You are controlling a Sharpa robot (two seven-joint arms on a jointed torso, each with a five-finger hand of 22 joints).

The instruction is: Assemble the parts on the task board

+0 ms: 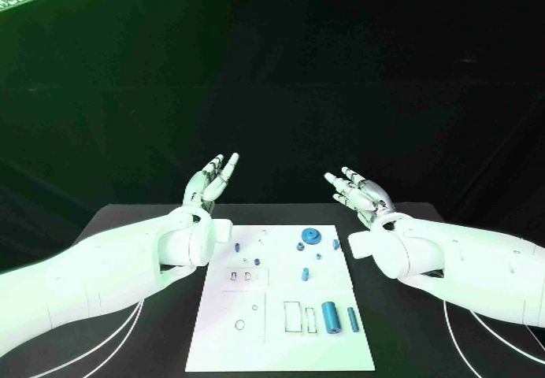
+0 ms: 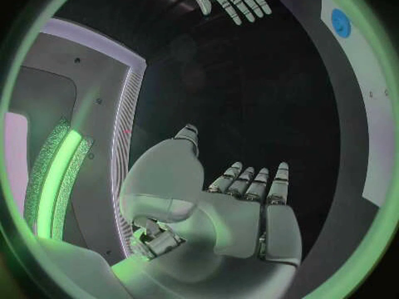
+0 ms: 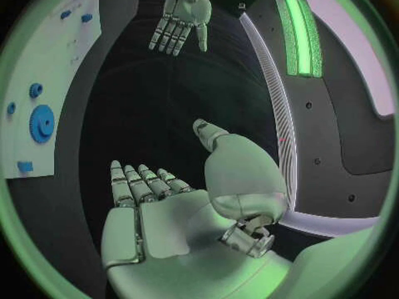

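Nearest to me on the task board is its bare near end, and just beyond that, toward the board's right side, lies the large blue cylinder with a thinner blue pin just beside it. Both lie flat with their long axes running away from me, along the length of the board. Farther up sit a small blue peg, a few smaller blue bits, and the blue gear near the far end.

My left robot hand hovers beyond the board's far left corner, fingers straight and apart, holding nothing; the left wrist view shows the palm bare. My right robot hand hangs beyond the far right corner, likewise spread and empty, its palm bare in the right wrist view. Both are raised off the counter and touch no part.

Nothing looks assembled yet, so I judge the task is at its start. The relation that matters: the cylinder and pin lie on the right half of the board, back toward my body from the right robot hand, so that hand is the nearer one. I would need to draw it back and down, and close across the cylinder's short axis.
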